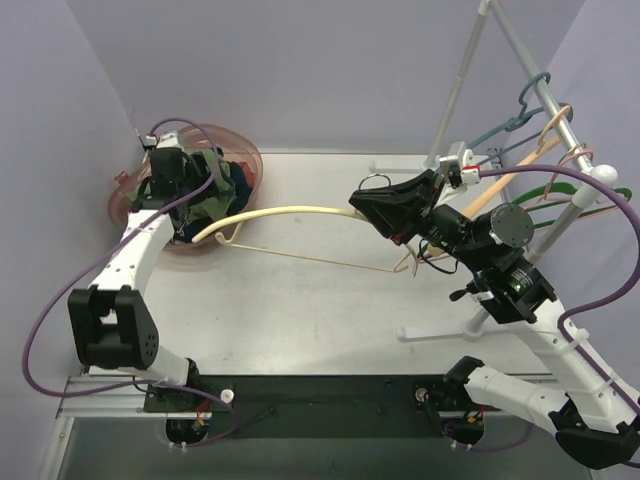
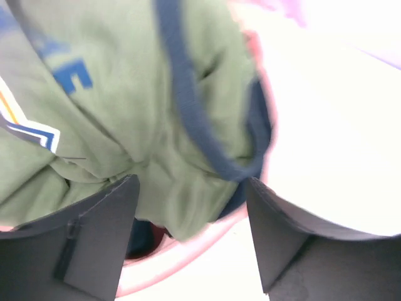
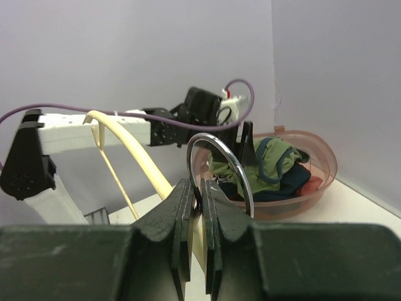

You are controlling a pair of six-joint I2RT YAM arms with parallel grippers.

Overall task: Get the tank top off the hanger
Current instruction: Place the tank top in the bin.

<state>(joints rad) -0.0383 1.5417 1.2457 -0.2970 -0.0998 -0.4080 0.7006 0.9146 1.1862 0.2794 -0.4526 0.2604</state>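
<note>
1 hanger (image 3: 147, 164) pinched by R gripper (image 3: 200, 188), L gripper (image 2: 191, 185) spread over tank top (image 2: 113, 113)

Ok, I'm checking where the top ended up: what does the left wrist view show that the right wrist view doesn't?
Only the left wrist view: the left gripper open over the tank top, close enough to show its blue print. Only the right wrist view: the right gripper shut on the metal hook of the cream hanger, which carries no cloth, and the left arm. Both: the green tank top lying in the pink basin.
</note>
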